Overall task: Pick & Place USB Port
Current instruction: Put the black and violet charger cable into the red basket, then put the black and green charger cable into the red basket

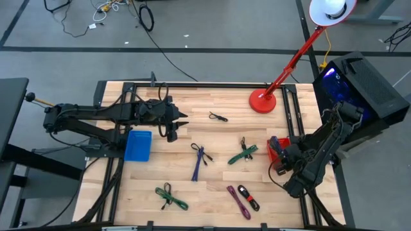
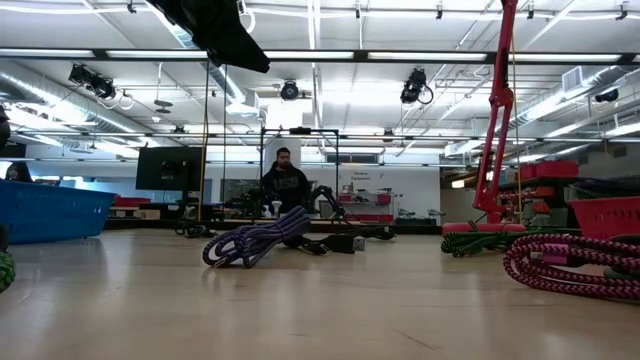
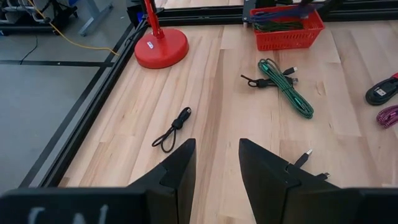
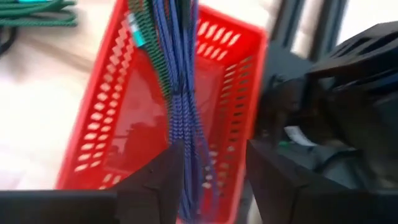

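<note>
The right gripper (image 4: 208, 177) hangs over the red basket (image 4: 99, 130), its fingers parted, with a blue braided cable (image 4: 180, 93) draped between them down into the perforated plastic bin, probably so it drops in cleanly. Whether it is fully let go, I cannot tell. The left gripper (image 3: 216, 163) waits with fingers apart and empty; a small black looped cable (image 3: 172, 130) lies just ahead on smooth pale wood.

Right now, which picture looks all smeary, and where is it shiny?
Right wrist view: the red basket and the blue cable hanging over it are smeared with blur. Low view: bright ceiling lights, and the purple cable is sharp. High view: the lamp head glares white. Left wrist view: crisp, evenly lit.
</note>
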`<move>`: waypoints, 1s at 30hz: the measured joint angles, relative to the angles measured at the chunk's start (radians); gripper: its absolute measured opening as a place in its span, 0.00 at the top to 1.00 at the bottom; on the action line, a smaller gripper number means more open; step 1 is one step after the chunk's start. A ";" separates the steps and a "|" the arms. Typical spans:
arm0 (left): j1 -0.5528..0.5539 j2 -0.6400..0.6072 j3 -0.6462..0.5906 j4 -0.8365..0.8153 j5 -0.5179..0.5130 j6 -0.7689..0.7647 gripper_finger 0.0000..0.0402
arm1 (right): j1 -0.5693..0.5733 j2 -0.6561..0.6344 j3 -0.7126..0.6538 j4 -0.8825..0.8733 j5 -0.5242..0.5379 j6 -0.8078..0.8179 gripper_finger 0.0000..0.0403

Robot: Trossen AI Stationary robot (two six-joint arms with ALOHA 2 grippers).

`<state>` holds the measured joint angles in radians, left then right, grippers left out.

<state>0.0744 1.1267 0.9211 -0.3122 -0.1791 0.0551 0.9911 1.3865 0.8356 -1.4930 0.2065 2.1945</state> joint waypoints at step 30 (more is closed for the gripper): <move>0.001 0.000 0.000 0.034 -0.015 -0.018 0.69 | -0.584 -0.011 0.000 0.482 0.511 -0.981 0.58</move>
<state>0.0751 1.1267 0.9215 -0.2783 -0.1945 0.0372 0.4070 1.3758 0.8352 -1.0107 0.7180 1.2139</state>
